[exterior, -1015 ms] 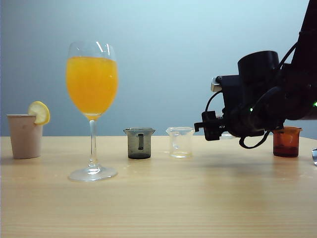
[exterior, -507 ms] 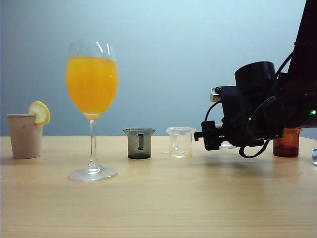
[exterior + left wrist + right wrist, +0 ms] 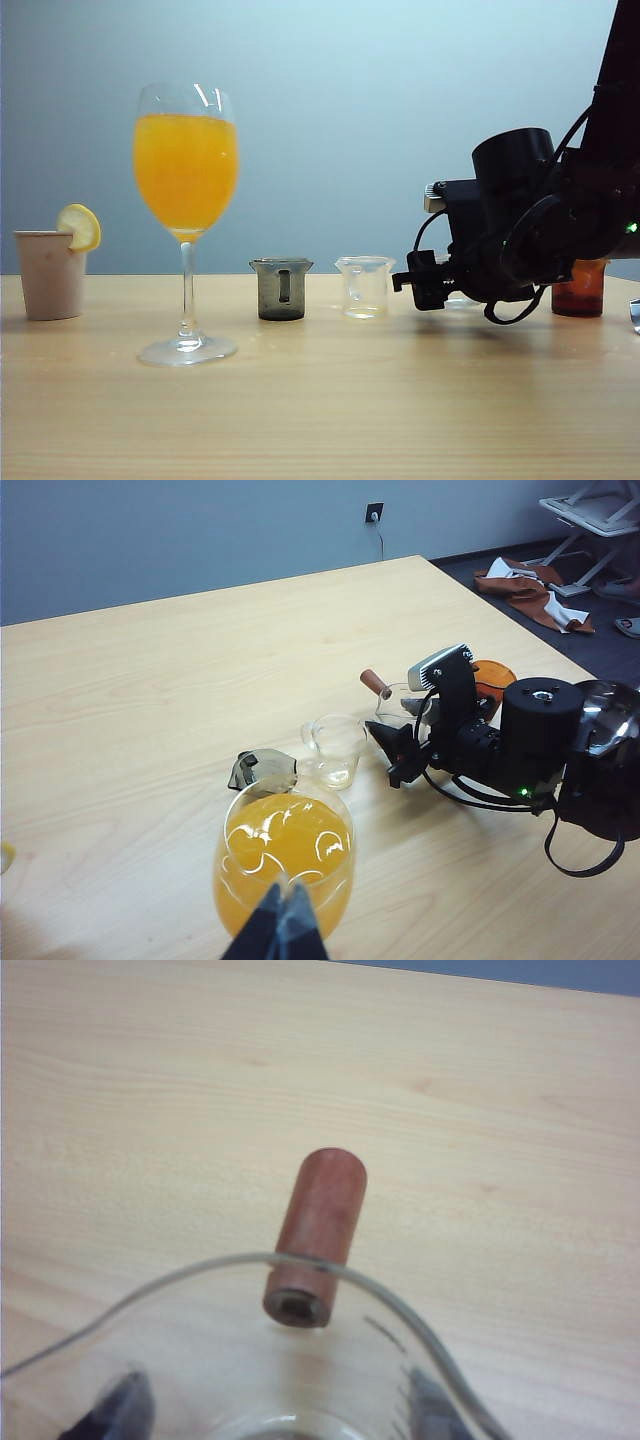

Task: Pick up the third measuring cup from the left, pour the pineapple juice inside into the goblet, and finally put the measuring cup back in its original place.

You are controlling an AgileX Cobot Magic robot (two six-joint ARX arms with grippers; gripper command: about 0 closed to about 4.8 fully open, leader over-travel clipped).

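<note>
- My right gripper (image 3: pixel 425 282) has come lower over the last second, almost to the desk (image 3: pixel 320 400).
- Its fingers (image 3: pixel 110 1410) stand on both sides of the third measuring cup (image 3: pixel 300 1360), holding it; the cup looks empty.
- The goblet (image 3: pixel 186 220) is already full of orange juice, so only releasing remains.
- My left gripper (image 3: pixel 282 930) hovers above the goblet, fingers pressed together.

Right gripper (image 3: pixel 400 758) low, left gripper (image 3: pixel 280 930) closed.
</note>
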